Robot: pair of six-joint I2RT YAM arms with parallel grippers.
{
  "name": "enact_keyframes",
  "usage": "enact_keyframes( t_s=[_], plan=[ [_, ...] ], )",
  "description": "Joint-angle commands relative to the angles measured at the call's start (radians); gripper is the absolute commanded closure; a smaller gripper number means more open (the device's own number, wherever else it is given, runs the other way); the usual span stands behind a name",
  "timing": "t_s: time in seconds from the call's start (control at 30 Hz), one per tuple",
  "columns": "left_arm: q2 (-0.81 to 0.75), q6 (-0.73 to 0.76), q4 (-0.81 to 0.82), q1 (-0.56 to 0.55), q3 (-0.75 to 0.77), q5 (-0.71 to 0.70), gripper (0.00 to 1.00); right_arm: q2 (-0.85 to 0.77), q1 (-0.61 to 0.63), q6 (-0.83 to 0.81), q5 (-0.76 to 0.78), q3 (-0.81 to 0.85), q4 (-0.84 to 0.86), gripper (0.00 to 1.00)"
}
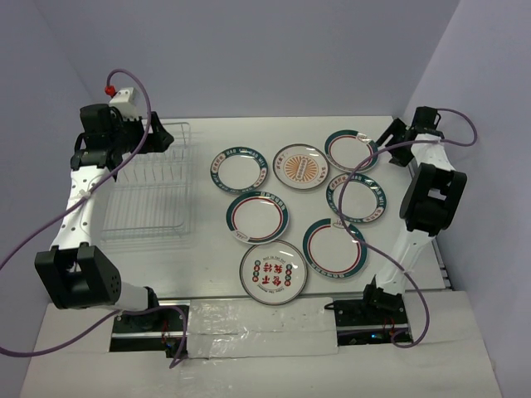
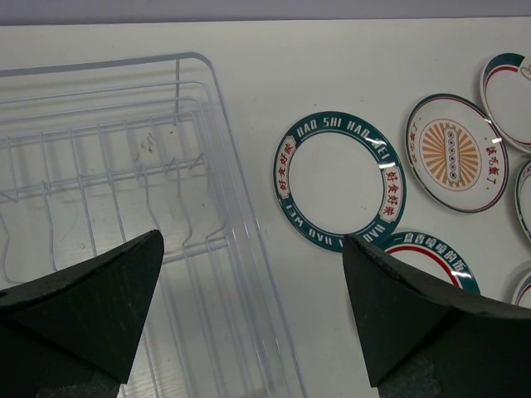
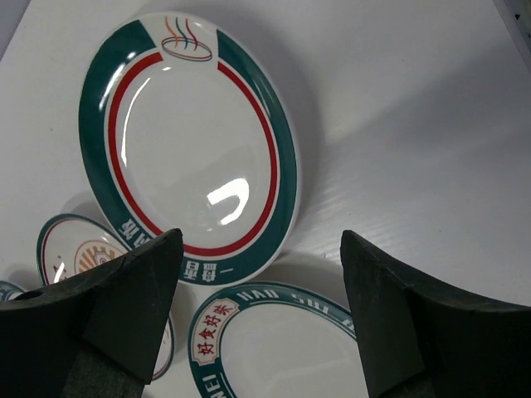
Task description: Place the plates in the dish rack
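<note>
Several round white plates lie flat on the table right of the dish rack [image 1: 153, 186], which holds no plate. Among them are a green lettered-rim plate [image 1: 239, 168], an orange sunburst plate [image 1: 299, 167] and a red-character plate [image 1: 273, 272]. My left gripper [image 1: 166, 137] hangs open over the rack's far right corner. In the left wrist view the rack [image 2: 124, 166] sits below the left gripper [image 2: 252, 240], with the lettered plate [image 2: 340, 181] to its right. My right gripper [image 1: 386, 148] is open beside the back-right plate [image 1: 351, 150]. The right wrist view shows the right gripper [image 3: 260, 236] above the green-and-red-rimmed plate [image 3: 191, 141] and another lettered plate [image 3: 274, 348].
Purple walls enclose the table on the left, back and right. A white box with a red knob [image 1: 120, 95] sits on my left gripper. Cables loop from both arms. Taped plastic [image 1: 249, 327] covers the near edge between the arm bases.
</note>
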Motion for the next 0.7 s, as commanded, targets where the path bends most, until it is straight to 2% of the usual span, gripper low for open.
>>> enact_keyframes(
  t_s=[0.0, 0.23, 0.33, 0.5, 0.67],
  plan=[
    [-0.021, 0.001, 0.023, -0.004, 0.036, 0.034, 0.01, 0.041, -0.008, 0.072, 0.019, 0.072, -0.023, 0.18],
    [-0.036, 0.0, 0.049, -0.004, 0.01, 0.056, 0.01, 0.144, -0.013, 0.084, -0.001, 0.118, -0.02, 0.22],
    [-0.019, -0.011, 0.045, -0.004, 0.025, 0.062, 0.01, 0.194, -0.014, 0.098, -0.038, 0.155, -0.022, 0.29],
    [-0.004, -0.013, 0.034, -0.004, 0.033, 0.068, 0.01, 0.261, -0.014, 0.112, -0.066, 0.185, -0.022, 0.31],
    [0.008, -0.017, 0.041, -0.004, 0.035, 0.071, 0.01, 0.299, -0.014, 0.125, -0.107, 0.204, -0.02, 0.43]
  ],
)
